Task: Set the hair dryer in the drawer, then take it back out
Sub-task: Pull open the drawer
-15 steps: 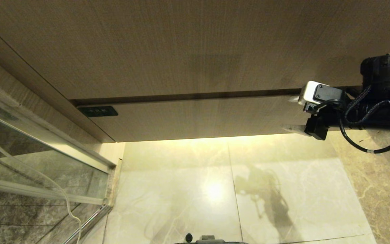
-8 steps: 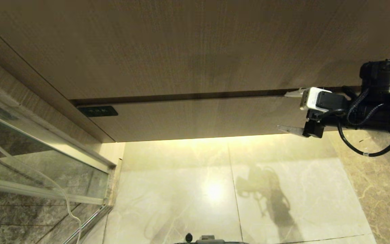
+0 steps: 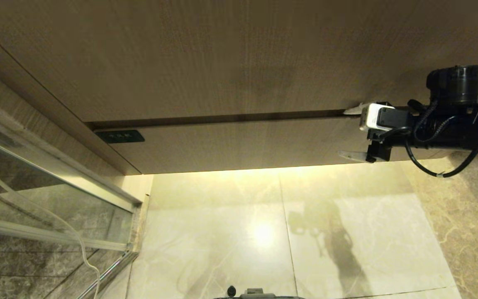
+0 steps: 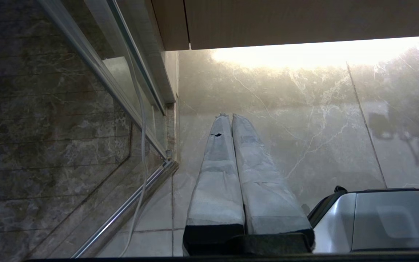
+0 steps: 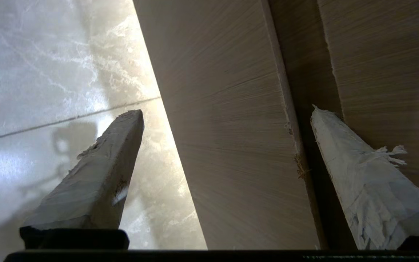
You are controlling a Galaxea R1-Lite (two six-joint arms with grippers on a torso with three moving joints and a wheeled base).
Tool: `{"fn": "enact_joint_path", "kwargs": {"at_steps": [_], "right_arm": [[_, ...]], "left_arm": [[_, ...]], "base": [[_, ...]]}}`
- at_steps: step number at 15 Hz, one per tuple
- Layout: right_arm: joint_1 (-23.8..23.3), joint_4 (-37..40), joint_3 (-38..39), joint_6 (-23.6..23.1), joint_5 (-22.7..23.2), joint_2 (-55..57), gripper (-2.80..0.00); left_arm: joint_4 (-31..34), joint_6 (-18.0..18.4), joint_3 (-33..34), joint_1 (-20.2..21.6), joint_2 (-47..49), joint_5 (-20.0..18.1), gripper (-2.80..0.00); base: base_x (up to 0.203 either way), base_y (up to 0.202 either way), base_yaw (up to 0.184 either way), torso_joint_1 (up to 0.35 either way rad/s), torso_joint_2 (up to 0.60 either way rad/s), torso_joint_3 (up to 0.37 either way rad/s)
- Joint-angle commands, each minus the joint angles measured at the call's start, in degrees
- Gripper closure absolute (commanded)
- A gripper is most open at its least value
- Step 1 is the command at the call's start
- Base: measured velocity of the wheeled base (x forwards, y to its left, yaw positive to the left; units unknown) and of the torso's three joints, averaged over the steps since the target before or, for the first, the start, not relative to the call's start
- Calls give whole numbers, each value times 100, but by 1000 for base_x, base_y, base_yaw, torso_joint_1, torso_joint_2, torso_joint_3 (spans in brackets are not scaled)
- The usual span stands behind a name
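The wood-grain drawer (image 3: pixel 239 143) sits closed, dark label at left; the right gripper (image 3: pixel 350 133) spreads its jaws across the front.

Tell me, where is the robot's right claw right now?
The right gripper is at the right end of the closed drawer in the head view, open, with one finger at the gap above the front and the other at its lower edge.

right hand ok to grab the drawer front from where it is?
Probably yes. The right hand is open, fingers straddling the closed drawer front: one at the top gap, one below its bottom edge. Nothing sits between.
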Motion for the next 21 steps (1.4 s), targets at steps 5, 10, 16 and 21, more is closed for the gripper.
{"fn": "enact_joint_path", "kwargs": {"at_steps": [5,10,16,21], "right_arm": [[-81,196,-578,-205,-19,399,-280],[-147,712,-737,-283,-193,413,-280],[-258,1730,-829,-528,-666,234,-280],[-325,2460,-802,-548,-839,-50,-280]], "left_arm": [[-2,-5,-9,0,7,4,0],[-2,-5,0,0,4,-2,0],[-2,-5,0,0,6,-4,0],[-2,-5,-4,0,7,-2,0]], "base": [[0,0,0,0,0,0],[0,0,0,0,0,0],[0,0,0,0,0,0],[0,0,0,0,0,0]]}}
